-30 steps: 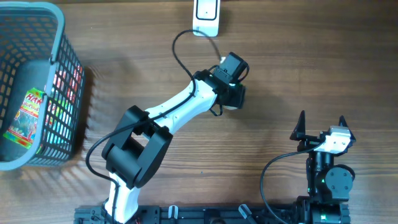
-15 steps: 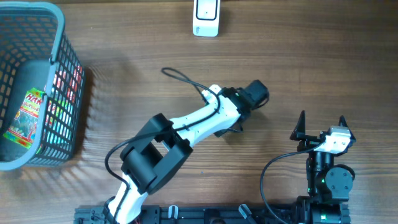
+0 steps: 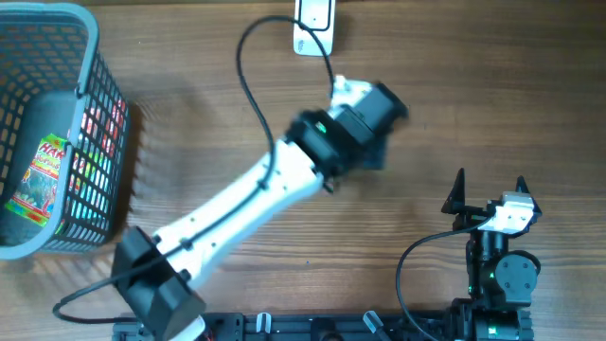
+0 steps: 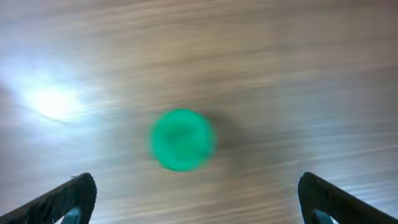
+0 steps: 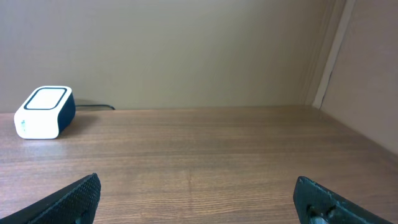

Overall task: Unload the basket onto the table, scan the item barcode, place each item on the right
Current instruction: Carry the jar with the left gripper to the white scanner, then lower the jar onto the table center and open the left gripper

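While the left gripper [image 3: 371, 118] hangs over the table with its fingers wide apart and nothing between them, the item [image 4: 182, 140], a round green thing seen from above, stands untouched on the wood below. That wrist view is smeared, so no barcode shows and I cannot tell what sort of container it is. From overhead the item is hidden under the arm; I judge it sits near the scanner [image 3: 314, 24], on the robot's side and a little to the right.

The step in hand looks like the pickup, since the item is neither gripped nor presented. The next move calls for coming down squarely over the green top, closing on it, then carrying it to the scanner with the code toward its face. Which side bears the code is unknown, so a turn may be needed.

The right gripper [image 3: 489, 180] waits well to the right of the scanner, fingers apart and empty. A basket [image 3: 106, 104] with a packet [image 3: 38, 180] stands far left of the scanner. The left arm's cable [image 3: 240, 66] loops just beside the scanner and could snag.
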Controlling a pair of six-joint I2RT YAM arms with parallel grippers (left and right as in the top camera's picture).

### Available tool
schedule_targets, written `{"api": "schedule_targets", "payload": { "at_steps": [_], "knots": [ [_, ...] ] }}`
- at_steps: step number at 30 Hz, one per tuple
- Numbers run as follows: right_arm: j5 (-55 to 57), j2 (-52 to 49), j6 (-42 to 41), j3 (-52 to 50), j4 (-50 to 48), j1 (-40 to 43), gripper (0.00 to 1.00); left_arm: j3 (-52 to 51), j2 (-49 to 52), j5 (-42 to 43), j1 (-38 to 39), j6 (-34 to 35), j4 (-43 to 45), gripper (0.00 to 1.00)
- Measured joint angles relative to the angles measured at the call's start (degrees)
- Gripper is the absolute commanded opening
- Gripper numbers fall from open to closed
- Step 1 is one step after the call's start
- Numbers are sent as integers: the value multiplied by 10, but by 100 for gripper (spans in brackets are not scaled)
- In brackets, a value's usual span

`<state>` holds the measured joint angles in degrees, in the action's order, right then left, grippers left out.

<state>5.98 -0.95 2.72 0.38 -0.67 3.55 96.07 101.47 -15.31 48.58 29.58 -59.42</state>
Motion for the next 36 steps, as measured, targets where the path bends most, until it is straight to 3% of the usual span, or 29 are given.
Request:
{"api": "schedule_targets", "payload": {
  "at_steps": [4, 7, 10, 13, 21, 22, 25, 26, 32, 36],
  "knots": [
    [0, 0, 0, 0, 0, 0, 99, 0, 0, 108, -93, -233, -20, 100],
    [0, 0, 0, 0, 0, 0, 100, -13, 0, 198, -124, -354, -7, 100],
    [0, 0, 0, 0, 0, 0, 100, -41, 0, 243, -133, -453, 3, 100],
    [0, 0, 0, 0, 0, 0, 100, -68, 15, 260, -133, -503, 47, 100],
    [0, 0, 0, 0, 0, 0, 100, -79, 127, 264, -133, -524, 83, 98],
    [0, 0, 0, 0, 0, 0, 100, -79, 130, 264, -133, -525, 83, 94],
    [0, 0, 0, 0, 0, 0, 100, -80, 130, 266, -128, -528, 83, 66],
    [0, 0, 0, 0, 0, 0, 100, -80, 130, 270, -125, -528, 83, 64],
    [0, 0, 0, 0, 0, 0, 100, -80, 130, 277, -106, -529, 85, 60],
    [0, 0, 0, 0, 0, 0, 100, -82, 131, 263, -106, -430, 129, 67]
  ]
}}
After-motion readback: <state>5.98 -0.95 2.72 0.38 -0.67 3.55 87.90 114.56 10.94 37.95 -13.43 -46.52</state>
